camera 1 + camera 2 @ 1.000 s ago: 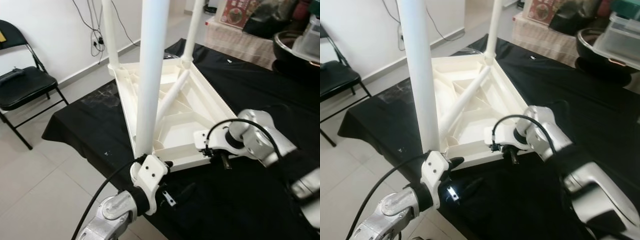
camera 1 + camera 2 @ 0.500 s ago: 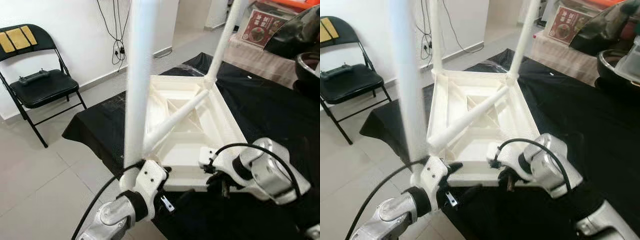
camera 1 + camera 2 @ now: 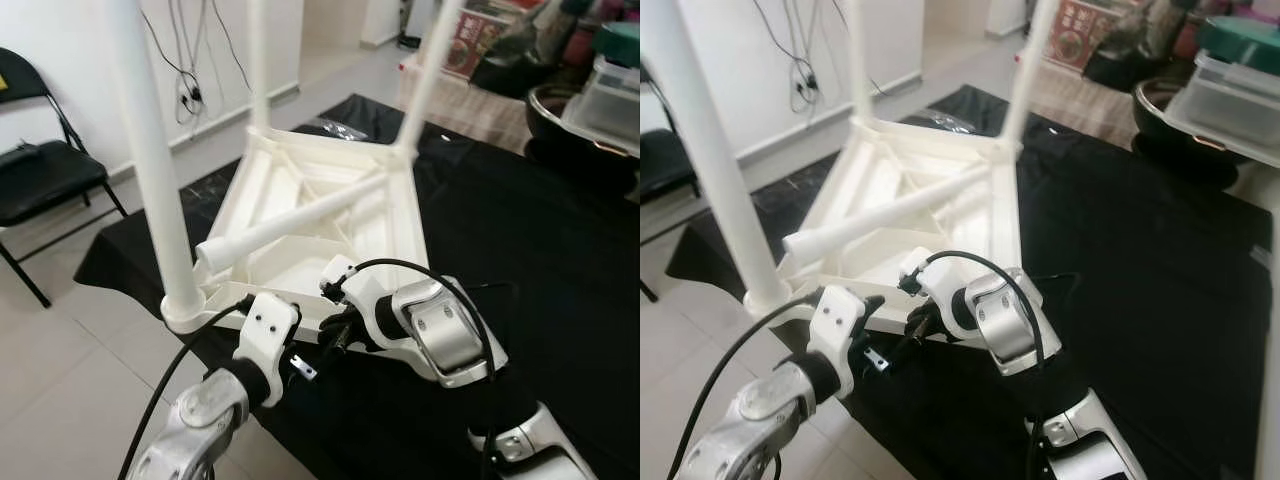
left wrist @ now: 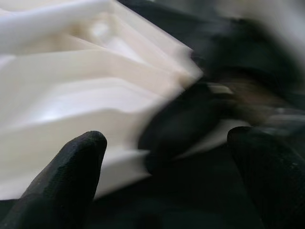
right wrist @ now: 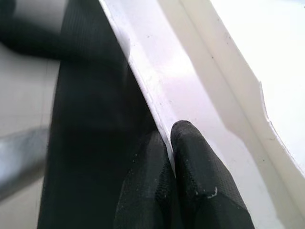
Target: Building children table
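The white children's table (image 3: pixel 330 200) is seen lying upside down on the counter (image 3: pixel 520 230), which is draped in black cloth, its ribbed underside turned up. Three white legs are standing in their corner sockets: the near-left leg (image 3: pixel 150 170) by the counter's front edge and two more at the far corners. A fourth, loose leg (image 3: pixel 290 220) is laid slantwise across the underside, one end pointing toward the near-left corner.

The left claw (image 3: pixel 300 365) is held at the table's near rim, just beside the socket of the near-left leg. In the left wrist view its two black fingertips (image 4: pixel 71 176) are spread wide apart, with nothing between them, and the white rim lies just beyond.

The right claw (image 3: pixel 335 335) is pressed in at the same near rim, right beside the left one. In the right wrist view its fingers (image 5: pixel 190 167) are pinched together on the thin white edge of the table (image 5: pixel 171 86), one finger on either side of it.

A black folding chair (image 3: pixel 40 170) is seen on the tiled floor by the wall, with cables hanging above.
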### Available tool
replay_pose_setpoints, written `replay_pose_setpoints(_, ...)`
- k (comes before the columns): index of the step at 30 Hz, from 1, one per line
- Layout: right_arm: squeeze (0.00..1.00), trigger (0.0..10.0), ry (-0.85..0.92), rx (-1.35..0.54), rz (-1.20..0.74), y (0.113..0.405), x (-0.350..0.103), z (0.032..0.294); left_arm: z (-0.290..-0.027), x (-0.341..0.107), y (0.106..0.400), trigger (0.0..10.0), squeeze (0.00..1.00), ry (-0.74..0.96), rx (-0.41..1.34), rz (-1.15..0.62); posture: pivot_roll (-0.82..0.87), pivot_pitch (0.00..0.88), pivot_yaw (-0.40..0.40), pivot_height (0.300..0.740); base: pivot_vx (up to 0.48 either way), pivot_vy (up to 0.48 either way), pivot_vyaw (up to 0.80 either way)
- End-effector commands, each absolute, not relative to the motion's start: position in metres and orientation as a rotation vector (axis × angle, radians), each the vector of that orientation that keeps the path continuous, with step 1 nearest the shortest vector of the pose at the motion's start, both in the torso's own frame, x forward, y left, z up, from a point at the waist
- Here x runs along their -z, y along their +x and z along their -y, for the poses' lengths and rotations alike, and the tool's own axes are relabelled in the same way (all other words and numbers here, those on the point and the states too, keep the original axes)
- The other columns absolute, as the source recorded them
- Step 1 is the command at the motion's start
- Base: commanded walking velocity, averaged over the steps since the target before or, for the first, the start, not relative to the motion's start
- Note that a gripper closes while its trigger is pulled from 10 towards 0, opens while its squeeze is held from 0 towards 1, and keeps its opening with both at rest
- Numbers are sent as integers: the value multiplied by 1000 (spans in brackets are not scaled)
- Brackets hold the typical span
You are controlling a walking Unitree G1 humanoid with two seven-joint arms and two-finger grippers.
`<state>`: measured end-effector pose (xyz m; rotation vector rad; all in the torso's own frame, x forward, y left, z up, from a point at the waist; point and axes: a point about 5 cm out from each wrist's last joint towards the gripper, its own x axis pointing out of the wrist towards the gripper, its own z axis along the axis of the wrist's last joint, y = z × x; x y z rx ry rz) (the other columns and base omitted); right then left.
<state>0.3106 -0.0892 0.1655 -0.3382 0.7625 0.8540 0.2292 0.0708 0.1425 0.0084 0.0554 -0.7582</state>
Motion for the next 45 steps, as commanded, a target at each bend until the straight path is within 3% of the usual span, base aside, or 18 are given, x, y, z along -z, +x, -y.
replay_pose_setpoints(1, 0, 0, -331, -644, -823, 317, -154, 112, -58, -144, 221, 10000, 0, -9, 839, -45, -78, 127, -116, 740, 0, 0, 0)
replay_pose_setpoints(4, 0, 0, -304, -623, -820, 316, -154, 100, -58, -145, 221, 10000, 0, -10, 840, -46, -75, 129, -117, 740, 0, 0, 0)
replay_pose_setpoints(5, 0, 1098, -301, -631, -817, 315, -154, 96, -58, -145, 221, 10000, 0, -10, 840, -46, -74, 129, -116, 740, 0, 0, 0)
replay_pose_setpoints(6, 0, 1098, -299, -637, -816, 314, -154, 93, -58, -145, 221, 10000, 0, -10, 840, -46, -74, 129, -116, 740, 0, 0, 0)
replay_pose_setpoints(7, 0, 4980, -291, -641, -818, 313, -153, 89, -58, -145, 221, 10000, 0, -10, 838, -46, -74, 129, -114, 740, 0, 0, 0)
replay_pose_setpoints(10, 0, 5137, -270, -640, -825, 311, -152, 84, -58, -145, 221, 10000, 0, -11, 836, -45, -72, 130, -116, 740, 0, 0, 0)
replay_pose_setpoints(11, 0, 6196, -258, -647, -822, 310, -153, 81, -58, -145, 221, 10000, 0, -11, 836, -45, -74, 130, -114, 740, 0, 0, 0)
replay_pose_setpoints(13, 0, 6196, -245, -652, -820, 309, -154, 78, -58, -145, 221, 10000, 0, -11, 836, -45, -74, 130, -114, 740, 0, 0, 0)
replay_pose_setpoints(14, 0, 10000, -221, -677, -809, 308, -157, 72, -58, -145, 221, 10000, 0, -11, 837, -45, -76, 130, -113, 740, 0, 0, 0)
replay_pose_setpoints(23, 0, 10000, -46, -776, -659, 304, -177, 42, -59, -146, 222, 10000, 0, -6, 839, -43, -70, 129, -112, 740, 0, 0, 0)
replay_pose_setpoints(24, 388, 10000, -16, -786, -646, 303, -180, 36, -59, -146, 222, 10000, 0, -5, 839, -43, -70, 129, -111, 740, 0, 0, 0)
replay_pose_setpoints(25, 1000, 10000, 4, -793, -637, 302, -182, 32, -59, -146, 222, 10000, 0, -4, 839, -43, -68, 129, -110, 740, 0, 0, 0)
replay_pose_setpoints(34, 1000, 10000, 141, -875, -497, 299, -204, 17, -60, -147, 222, 10000, 0, 7, 836, -41, -66, 130, -109, 740, 0, 0, 0)
replay_pose_setpoints(40, 1000, 10000, 199, -919, -396, 301, -219, 36, -61, -148, 222, 10000, 0, 20, 831, -29, -70, 128, -107, 740, 0, 0, 0)
replay_pose_setpoints(41, 1000, 10000, 214, -913, -357, 303, -223, 49, -62, -149, 223, 10000, 0, 27, 826, -22, -71, 127, -105, 740, 0, 0, 0)
replay_pose_setpoints(42, 0, 10000, 255, -881, -296, 308, -229, 69, -63, -149, 225, 10000, 0, 42, 805, -15, -74, 123, -102, 740, 0, 0, 0)
replay_pose_setpoints(44, 0, 10000, 272, -824, -242, 312, -233, 87, -64, -149, 227, 10000, 0, 53, 787, -11, -74, 123, -102, 740, 0, 0, 0)
replay_pose_setpoints(45, 0, 10000, 218, -615, -109, 323, -235, 121, -66, -149, 230, 10000, 0, 66, 759, -10, -75, 118, -97, 740, 0, 0, 0)
